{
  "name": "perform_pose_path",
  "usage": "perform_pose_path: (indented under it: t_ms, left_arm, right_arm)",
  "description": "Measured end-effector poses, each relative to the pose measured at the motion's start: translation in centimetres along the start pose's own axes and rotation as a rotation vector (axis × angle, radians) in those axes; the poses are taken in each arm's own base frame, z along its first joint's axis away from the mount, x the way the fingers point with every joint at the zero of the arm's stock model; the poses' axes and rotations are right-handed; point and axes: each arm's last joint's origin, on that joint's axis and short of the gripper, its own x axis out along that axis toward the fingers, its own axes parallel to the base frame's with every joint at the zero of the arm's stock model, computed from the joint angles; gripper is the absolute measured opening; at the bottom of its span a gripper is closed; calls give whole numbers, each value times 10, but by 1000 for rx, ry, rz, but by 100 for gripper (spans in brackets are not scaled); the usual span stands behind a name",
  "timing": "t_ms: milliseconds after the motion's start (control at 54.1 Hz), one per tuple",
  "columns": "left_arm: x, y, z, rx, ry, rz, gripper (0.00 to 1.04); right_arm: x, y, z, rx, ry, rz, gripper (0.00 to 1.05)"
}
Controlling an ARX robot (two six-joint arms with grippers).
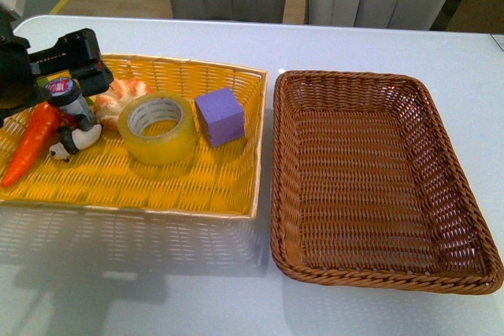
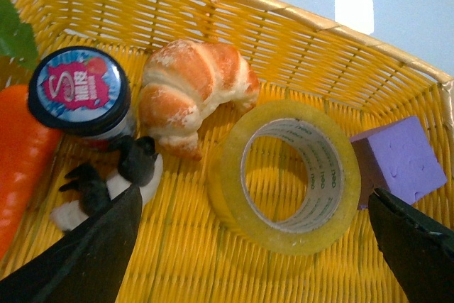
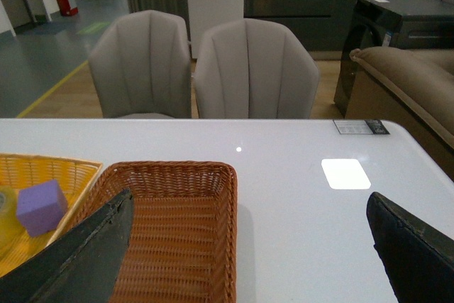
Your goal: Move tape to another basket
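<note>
The tape [image 1: 159,127] is a yellowish roll with a white core. It lies flat in the shallow yellow tray [image 1: 228,186], left of a purple cube [image 1: 220,116]. The brown wicker basket [image 1: 277,179] stands to the right of the tray and holds nothing. My left gripper [image 1: 75,60] hangs open over the tray's far left part. In the left wrist view the tape [image 2: 287,175] lies between and just beyond its spread fingers, with the gripper [image 2: 255,193] touching nothing. My right gripper [image 3: 248,196] is open and empty above the table beside the basket [image 3: 174,239]. It does not show in the front view.
The tray also holds a croissant [image 2: 188,90], a jar with a blue and pink lid [image 2: 79,90], a carrot [image 1: 31,143] and a small black-and-white toy [image 1: 75,138]. Grey chairs [image 3: 206,65] stand behind the white table [image 1: 157,273].
</note>
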Motion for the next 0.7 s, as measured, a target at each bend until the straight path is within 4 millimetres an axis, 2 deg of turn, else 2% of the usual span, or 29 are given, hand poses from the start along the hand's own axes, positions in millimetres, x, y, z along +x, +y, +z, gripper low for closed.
perform_pose_path:
  t_ms: [277, 703]
  left_arm:
    - [24, -1, 12, -13, 54, -41, 96]
    - [41, -4, -2, -65, 151, -77, 96]
  right_arm:
    - [0, 0, 0, 0, 0, 0, 96]
    - [0, 0, 0, 0, 0, 0, 96]
